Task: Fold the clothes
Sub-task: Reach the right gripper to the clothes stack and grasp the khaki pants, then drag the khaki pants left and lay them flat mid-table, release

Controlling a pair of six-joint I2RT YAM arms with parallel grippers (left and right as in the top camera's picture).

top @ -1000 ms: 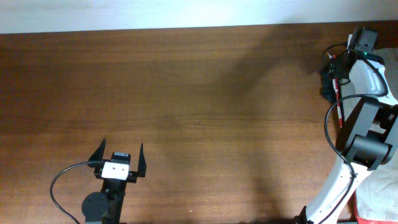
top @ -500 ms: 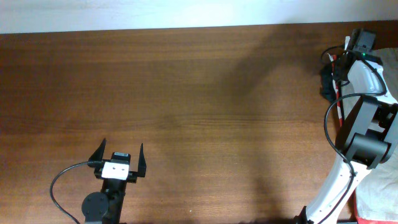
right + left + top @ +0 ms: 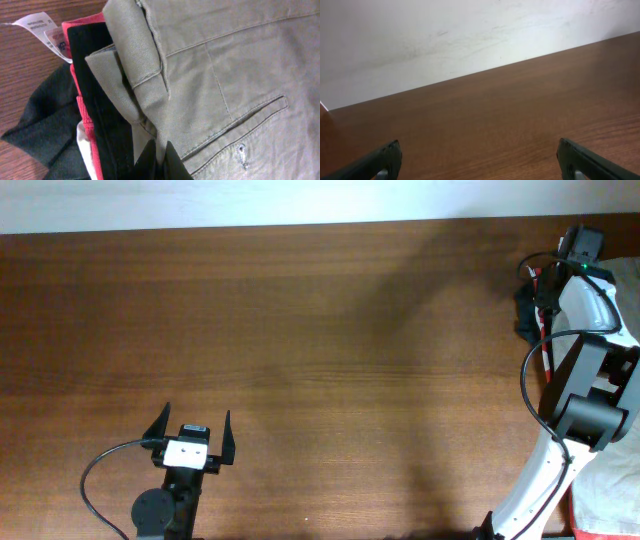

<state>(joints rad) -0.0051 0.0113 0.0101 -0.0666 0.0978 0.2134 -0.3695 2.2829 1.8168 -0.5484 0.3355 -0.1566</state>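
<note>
The clothes, khaki shorts (image 3: 225, 75) with a stitched back pocket and buttonhole, fill most of the right wrist view. My right gripper (image 3: 159, 161) is shut on a folded edge of the shorts, with the cloth pinched between the two black fingertips. In the overhead view the right arm (image 3: 592, 300) reaches to the table's far right edge and hides its own jaws and part of the shorts. Near the front left, my left gripper (image 3: 196, 420) stands wide open over bare wood, with nothing between its fingers (image 3: 385, 159).
Under and beside the shorts lie a black garment (image 3: 95, 85), a red cloth (image 3: 82, 107), a dark grey cloth (image 3: 40, 125) and a white label (image 3: 37, 22). A dark cloth (image 3: 525, 305) shows by the right arm. A white cloth (image 3: 610, 490) lies at the bottom right corner.
The right jaws have closed, and the right wrist has shifted slightly at the far right edge. The left arm has not moved.
</note>
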